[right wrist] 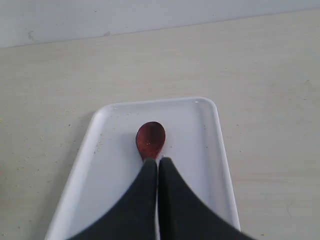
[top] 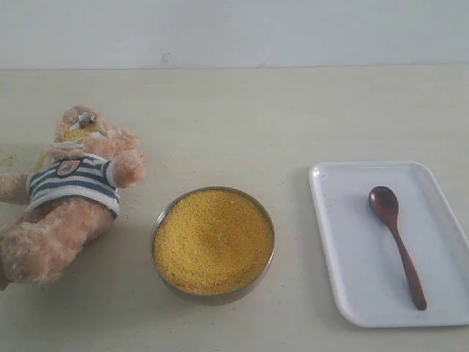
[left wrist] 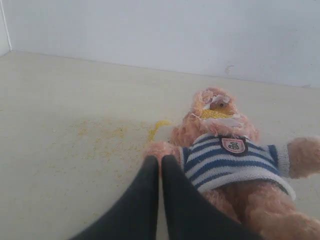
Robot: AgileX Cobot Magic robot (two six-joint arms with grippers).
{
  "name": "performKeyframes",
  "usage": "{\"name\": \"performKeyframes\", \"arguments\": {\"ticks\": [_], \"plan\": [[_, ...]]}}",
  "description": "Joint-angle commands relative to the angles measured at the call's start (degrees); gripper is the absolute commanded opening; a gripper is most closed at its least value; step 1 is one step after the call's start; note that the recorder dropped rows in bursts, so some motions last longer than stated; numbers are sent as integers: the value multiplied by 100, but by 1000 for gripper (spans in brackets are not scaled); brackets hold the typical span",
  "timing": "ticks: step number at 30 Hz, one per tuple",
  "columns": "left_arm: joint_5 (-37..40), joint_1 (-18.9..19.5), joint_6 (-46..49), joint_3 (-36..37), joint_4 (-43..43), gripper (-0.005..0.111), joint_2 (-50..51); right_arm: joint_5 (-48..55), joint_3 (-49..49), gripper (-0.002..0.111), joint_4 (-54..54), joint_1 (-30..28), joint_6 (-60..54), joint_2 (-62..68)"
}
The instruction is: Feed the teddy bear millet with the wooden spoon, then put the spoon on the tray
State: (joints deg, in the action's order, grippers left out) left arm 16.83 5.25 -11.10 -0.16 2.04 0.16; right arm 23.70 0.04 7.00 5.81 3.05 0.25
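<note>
Right gripper (right wrist: 158, 161) clamped on nothing; the wooden spoon (right wrist: 150, 139) lies loose on the tray (right wrist: 212, 131). It looks light, rigid and slick, so mid-handle is the spot. Left gripper (left wrist: 160, 158) closed by the teddy bear (left wrist: 227, 162).

Soft, even light fills all three views, without glare. The black fingers (left wrist: 140, 205) of the left gripper (left wrist: 160, 157) sit close to the lens as a featureless dark shape with blurred edges. Beyond their tips, the fuzzy tan-pink plush bear (left wrist: 225, 160) looks slightly soft. Just past the right gripper (right wrist: 158, 160) fingers (right wrist: 142, 200), the flat white plastic tray (right wrist: 200, 150) is bright, nearly washed out. Shadows are faint.
</note>
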Motion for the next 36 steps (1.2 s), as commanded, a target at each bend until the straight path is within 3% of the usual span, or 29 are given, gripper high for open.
{"name": "performKeyframes", "arguments": {"ticks": [1, 12, 16, 20, 24, 28, 32, 36], "plan": [[10, -34, 15, 16, 29, 4, -16, 11, -4, 0, -30, -3, -25, -25], [10, -34, 15, 16, 29, 4, -16, 11, -4, 0, -30, -3, -25, -25], [-379, -34, 166, 16, 13, 4, -16, 11, -4, 0, -30, -3, -25, -25], [-1629, -34, 130, 16, -307, 4, -16, 11, -4, 0, -30, -3, -25, -25], [-4236, -34, -849, 16, -870, 4, -16, 11, -4, 0, -30, -3, -25, -25], [-5173, -34, -1899, -383, -331, 4, -16, 11, -4, 0, -30, -3, -25, -25], [-4662, -34, -1342, -1245, -109, 4, 340, 11, -4, 0, -30, -3, -25, -25], [-2932, -34, -1060, -2442, 105, 4, 1478, 11, -4, 0, -30, -3, -25, -25]]}}
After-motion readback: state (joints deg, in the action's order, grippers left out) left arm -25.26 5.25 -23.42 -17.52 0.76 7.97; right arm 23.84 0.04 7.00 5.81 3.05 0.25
